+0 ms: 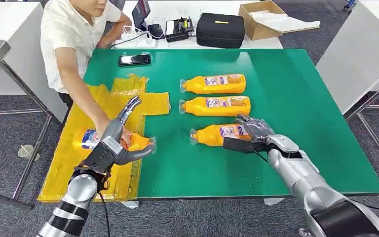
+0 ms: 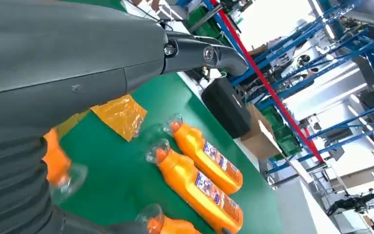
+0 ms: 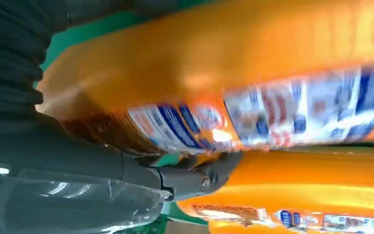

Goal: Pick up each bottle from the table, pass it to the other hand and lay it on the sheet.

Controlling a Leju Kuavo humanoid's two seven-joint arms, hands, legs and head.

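Observation:
Three orange bottles lie on the green table (image 1: 296, 98), caps pointing left: a far one (image 1: 212, 84), a middle one (image 1: 214, 105) and a near one (image 1: 212, 135). My right hand (image 1: 251, 132) grips the base end of the near bottle (image 3: 224, 73), fingers over it and thumb (image 3: 190, 178) along its near side; it still lies on the table. Another bottle (image 1: 86, 139) lies on the yellow sheet (image 1: 74, 168), where a person's hand (image 1: 101, 126) touches it. My left hand (image 1: 116, 143) hovers over that bottle (image 2: 56, 161), holding nothing, fingers spread.
A person (image 1: 74, 39) stands at the table's left far corner, arm reaching over the sheet. A black phone (image 1: 134, 59) lies near the far edge. Behind the table are a black case (image 1: 220, 29) and a cardboard box (image 1: 261, 19).

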